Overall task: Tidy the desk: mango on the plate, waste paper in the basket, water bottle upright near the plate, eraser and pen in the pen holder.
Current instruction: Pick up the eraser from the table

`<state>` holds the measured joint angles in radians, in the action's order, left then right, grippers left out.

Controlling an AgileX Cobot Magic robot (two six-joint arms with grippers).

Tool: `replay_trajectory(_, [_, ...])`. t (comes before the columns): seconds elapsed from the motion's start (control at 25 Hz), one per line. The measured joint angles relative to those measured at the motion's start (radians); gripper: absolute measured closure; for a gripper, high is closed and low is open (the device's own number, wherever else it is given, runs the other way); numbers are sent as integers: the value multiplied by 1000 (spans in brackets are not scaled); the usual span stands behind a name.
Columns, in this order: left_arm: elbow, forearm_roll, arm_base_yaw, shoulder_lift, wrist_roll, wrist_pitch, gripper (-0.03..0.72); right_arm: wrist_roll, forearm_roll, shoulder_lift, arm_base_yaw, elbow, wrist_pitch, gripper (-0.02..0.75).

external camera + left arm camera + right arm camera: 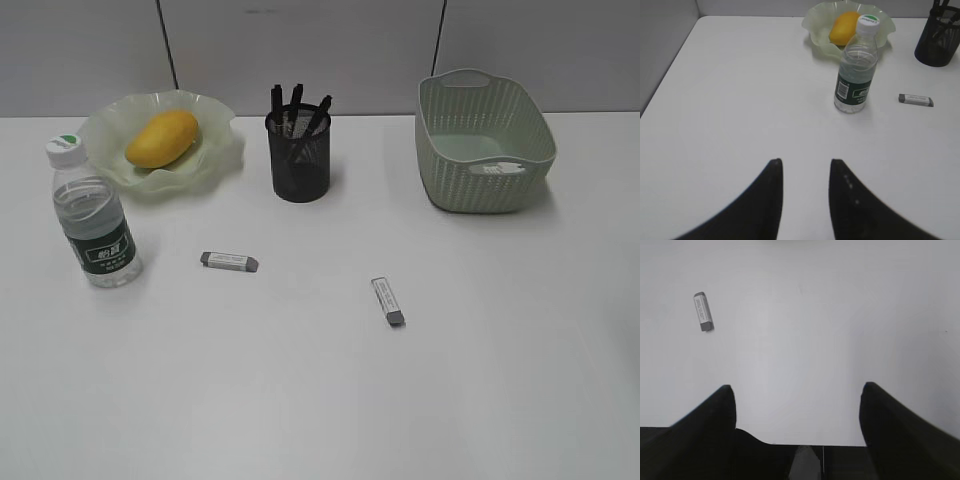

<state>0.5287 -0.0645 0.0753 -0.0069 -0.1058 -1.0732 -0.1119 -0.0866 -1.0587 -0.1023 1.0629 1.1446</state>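
Mango [162, 138] sits on the plate [215, 150] at back left of the desk [320, 400], water bottle [93, 215] upright just in front of it. Pen holder [300, 155] with pens [296, 108] stands right of the plate, basket [484, 140] farther right. Two erasers lie in front: one [229, 262] left of centre, one [388, 301] right of it and nearer.

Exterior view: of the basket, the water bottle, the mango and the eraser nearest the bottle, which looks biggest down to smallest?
1. Basket
2. Water bottle, though it stands nearer the camera, which flatters it
3. Mango
4. Eraser
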Motion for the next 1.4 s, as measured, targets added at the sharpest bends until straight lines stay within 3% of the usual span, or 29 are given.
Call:
replay_trajectory(0.28, [-1, 0, 0, 0, 1, 1, 442, -107, 34, -396, -245, 289, 55, 133])
replay_trajectory(0.48, [-1, 0, 0, -1, 2, 2, 442, -161, -23, -638, -353, 431, 57, 146])
replay_trajectory(1.08, [-1, 0, 0, -1, 2, 3, 442, -175, -86, -1042, -394, 476, 7, 153])
replay_trajectory(1.4, [-1, 0, 0, -1, 2, 3, 442, -168, -26, -1137, -455, 477, -58, 153])
